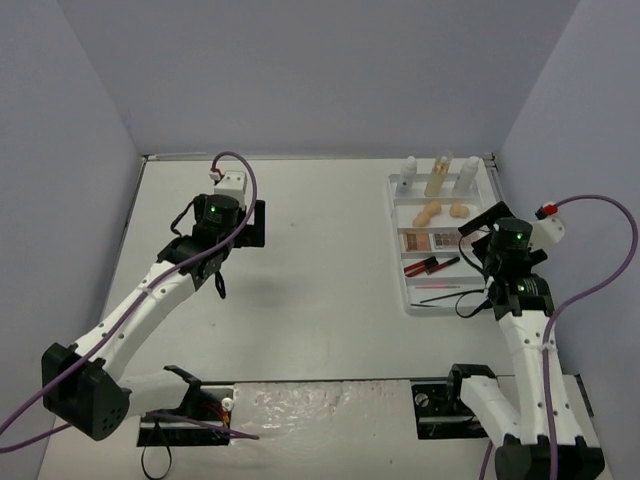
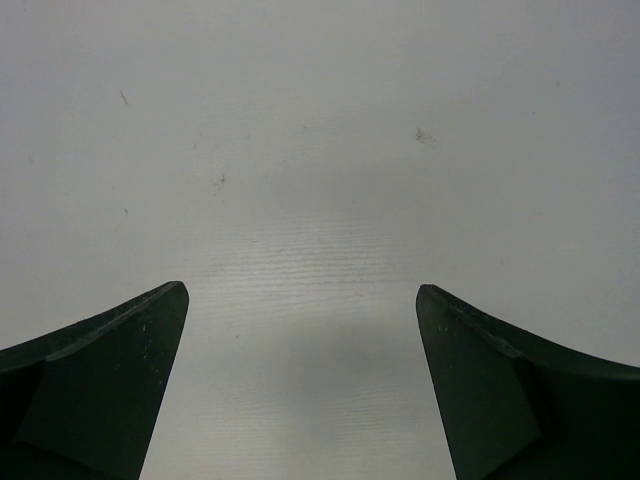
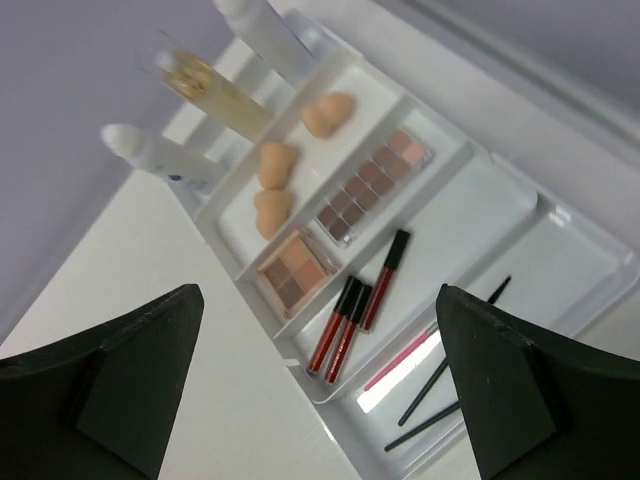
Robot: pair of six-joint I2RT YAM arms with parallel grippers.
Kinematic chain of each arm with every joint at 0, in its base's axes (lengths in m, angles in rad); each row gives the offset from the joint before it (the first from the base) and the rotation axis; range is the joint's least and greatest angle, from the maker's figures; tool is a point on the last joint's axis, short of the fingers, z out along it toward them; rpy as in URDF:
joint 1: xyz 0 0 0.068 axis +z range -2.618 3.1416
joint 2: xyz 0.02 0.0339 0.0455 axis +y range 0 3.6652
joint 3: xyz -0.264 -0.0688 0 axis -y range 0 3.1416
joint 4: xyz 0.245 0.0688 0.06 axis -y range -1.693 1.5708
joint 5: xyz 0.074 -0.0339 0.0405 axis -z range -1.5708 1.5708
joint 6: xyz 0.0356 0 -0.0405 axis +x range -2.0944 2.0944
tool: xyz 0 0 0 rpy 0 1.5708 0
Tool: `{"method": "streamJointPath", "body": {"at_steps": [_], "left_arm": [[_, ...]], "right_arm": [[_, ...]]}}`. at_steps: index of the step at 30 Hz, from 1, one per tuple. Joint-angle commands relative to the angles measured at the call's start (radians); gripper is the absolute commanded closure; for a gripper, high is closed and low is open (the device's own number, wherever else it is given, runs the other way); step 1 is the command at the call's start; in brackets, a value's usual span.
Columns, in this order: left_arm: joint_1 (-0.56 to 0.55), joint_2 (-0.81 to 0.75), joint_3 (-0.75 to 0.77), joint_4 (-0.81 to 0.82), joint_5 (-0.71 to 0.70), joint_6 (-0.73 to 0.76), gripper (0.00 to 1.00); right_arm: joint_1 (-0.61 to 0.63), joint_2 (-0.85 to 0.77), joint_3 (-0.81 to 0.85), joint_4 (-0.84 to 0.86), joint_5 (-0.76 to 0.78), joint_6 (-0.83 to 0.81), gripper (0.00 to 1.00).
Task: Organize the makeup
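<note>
Both gape wide, empty: left end effector (image 2: pixel 302 290) over bare white worktop (image 2: pixel 320 150), right end effector (image 3: pixel 320 292) above the white compartmented plastic tray (image 3: pixel 470 215), where beige egg-shaped sponges (image 3: pixel 277 163), flat eyeshadow palettes (image 3: pixel 372 187) and red-black lip tubes (image 3: pixel 342 328) lie grouped by kind.

Robot lab, a test cell. White table (image 1: pixel 320 270) boxed in on three sides by plain grey-lilac walls (image 1: pixel 300 70). Two white robot arms, left arm (image 1: pixel 150 290) and right arm (image 1: pixel 530 340), bolted at its near edge, purple cables (image 1: pixel 600 205) looping off them. Tray (image 1: pixel 393 240) of makeup (image 1: pixel 430 240) at the right.
</note>
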Motion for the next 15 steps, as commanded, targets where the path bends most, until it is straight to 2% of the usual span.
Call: {"method": "streamJointPath", "body": {"at_steps": [1, 7, 15], "left_arm": [[0.006, -0.128, 0.110, -0.072, -0.052, -0.024, 0.03], [0.008, -0.268, 0.162, -0.236, -0.133, -0.042, 0.03], [0.008, -0.398, 0.215, -0.470, -0.176, -0.074, 0.03]], "right_arm": [[0.082, -0.125, 0.115, 0.002, 0.118, -0.264, 0.00], [0.167, -0.266, 0.176, -0.019, 0.133, -0.446, 0.00], [0.223, -0.410, 0.246, -0.109, 0.090, -0.567, 0.00]]}}
